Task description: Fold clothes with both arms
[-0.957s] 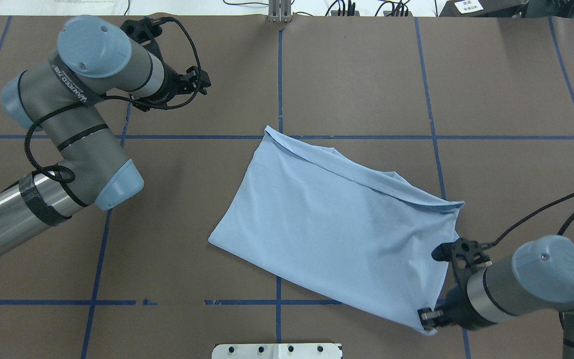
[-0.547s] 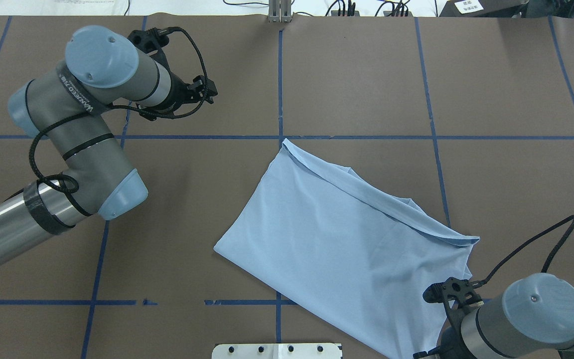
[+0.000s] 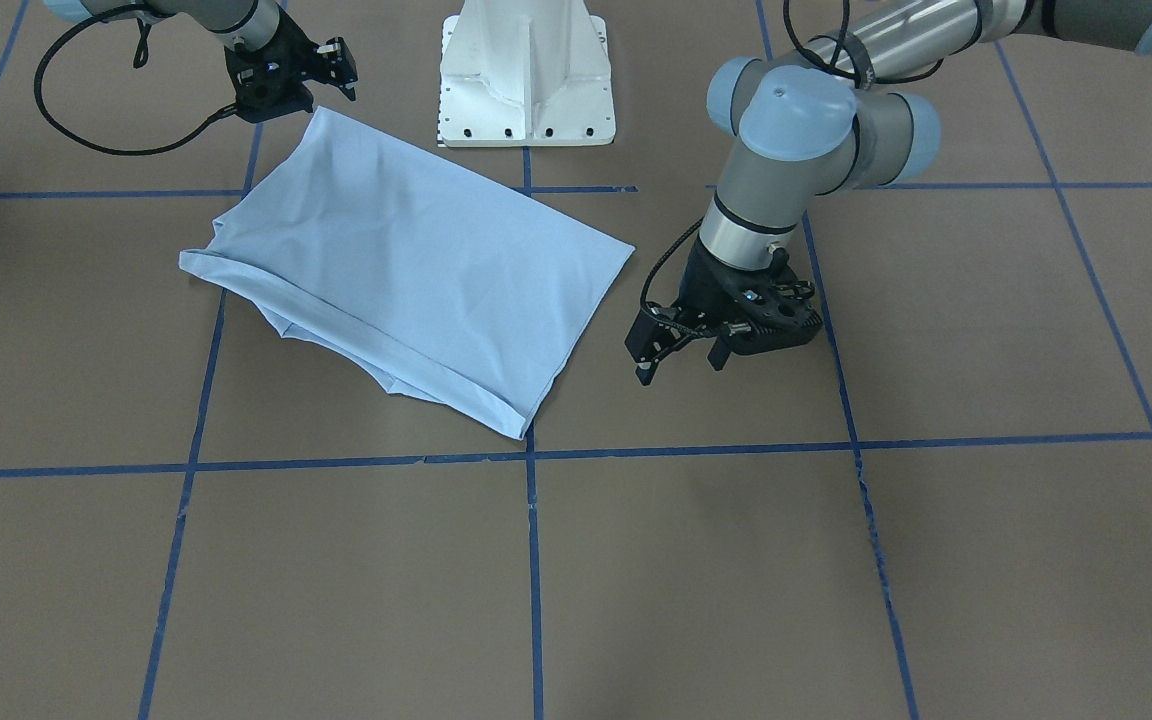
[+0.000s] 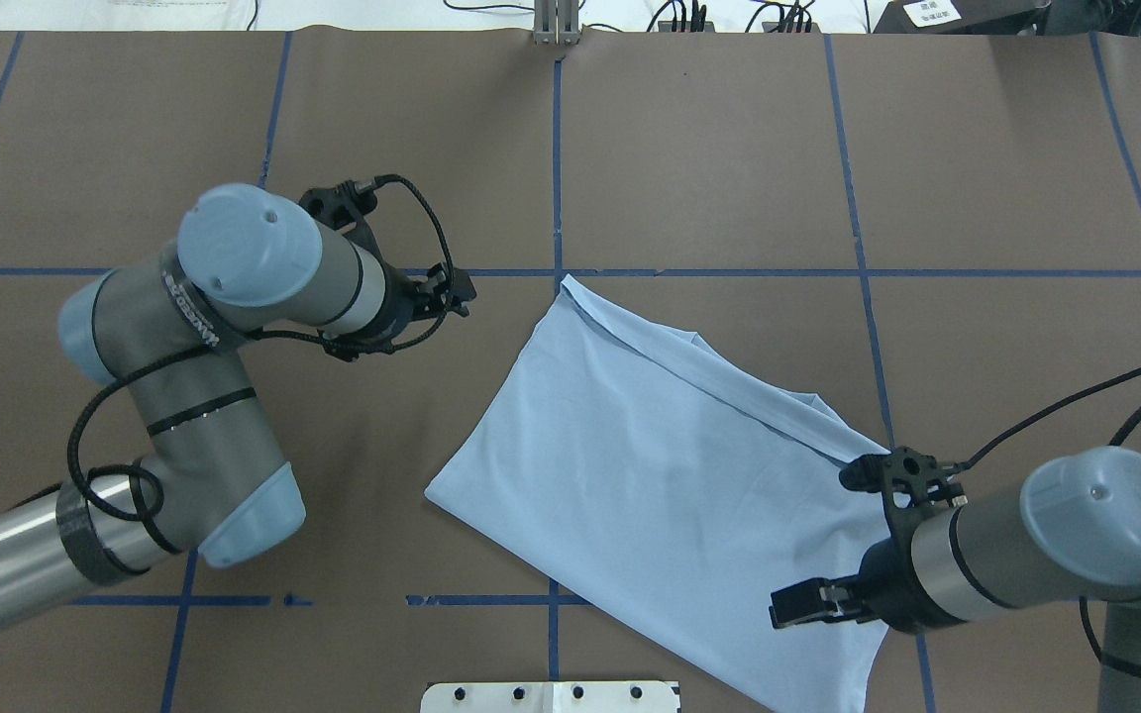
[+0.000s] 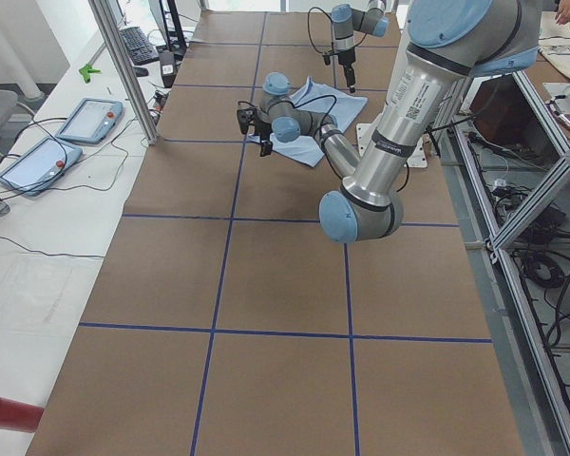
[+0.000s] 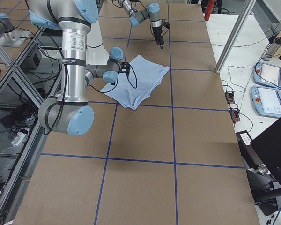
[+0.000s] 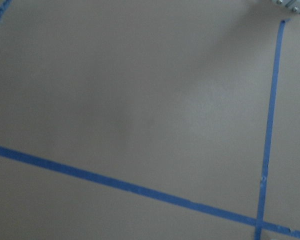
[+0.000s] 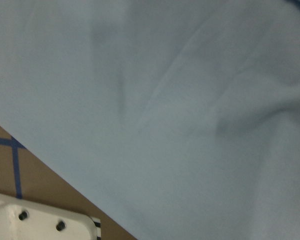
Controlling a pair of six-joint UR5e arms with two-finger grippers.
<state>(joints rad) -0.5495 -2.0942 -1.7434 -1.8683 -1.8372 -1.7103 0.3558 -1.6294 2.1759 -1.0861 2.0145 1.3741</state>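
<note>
Exterior front-facing: the folded shirt [image 3: 406, 270] lies flat left of centre. The left gripper [image 3: 681, 362], jaws apart and empty, hovers just right of it.

Overhead exterior: the right gripper [image 4: 786, 606] hangs over the shirt's lower right; I cannot tell how its jaws stand.

A shallow pinch could catch one layer, undoing the fold.

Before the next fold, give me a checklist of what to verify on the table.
1. Shirt lying flat on the table: ok, mostly smooth.
2. Layers lined up: not ok, an under layer sticks out along the edge farthest from the robot.
3. Left end effector open: ok. It is over bare table beside the shirt, not touching it.
4. Right end effector open: cannot tell. It is above the shirt's near corner.
5. Shirt apart from the white base: ok.
</note>
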